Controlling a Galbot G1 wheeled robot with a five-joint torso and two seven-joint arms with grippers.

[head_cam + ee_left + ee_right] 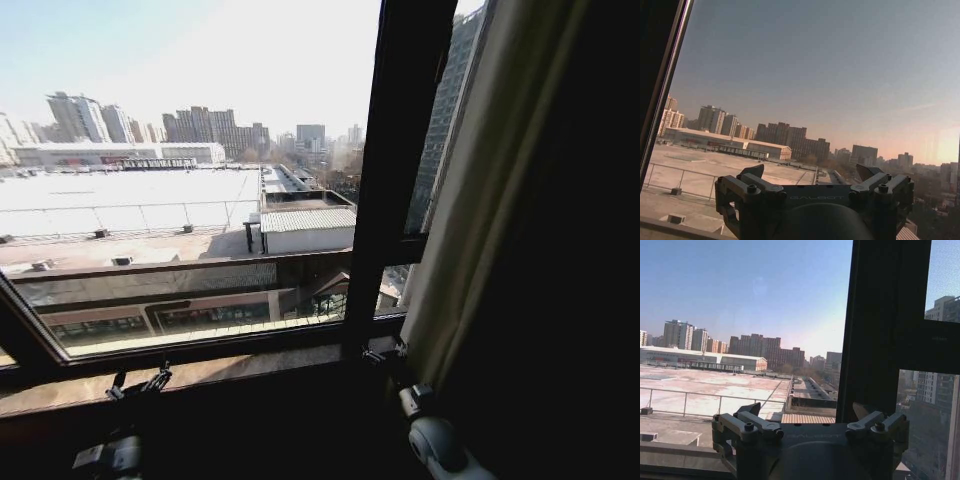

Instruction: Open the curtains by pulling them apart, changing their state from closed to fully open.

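Two tools (left [140, 385], right [385, 352]) open; one curtain [480, 190].

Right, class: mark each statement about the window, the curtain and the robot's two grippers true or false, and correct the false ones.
1. The sheer pale pleated curtain hangs gathered at the right side of the window. True.
2. The left gripper is shut on the curtain. False: it is open, near the brown window sill, holding nothing.
3. The right gripper sits low beside the curtain's edge. True.
4. The black vertical window frame bar stands left of the curtain. True.
5. The curtain covers the whole pane. False: the rooftops show through bare glass.
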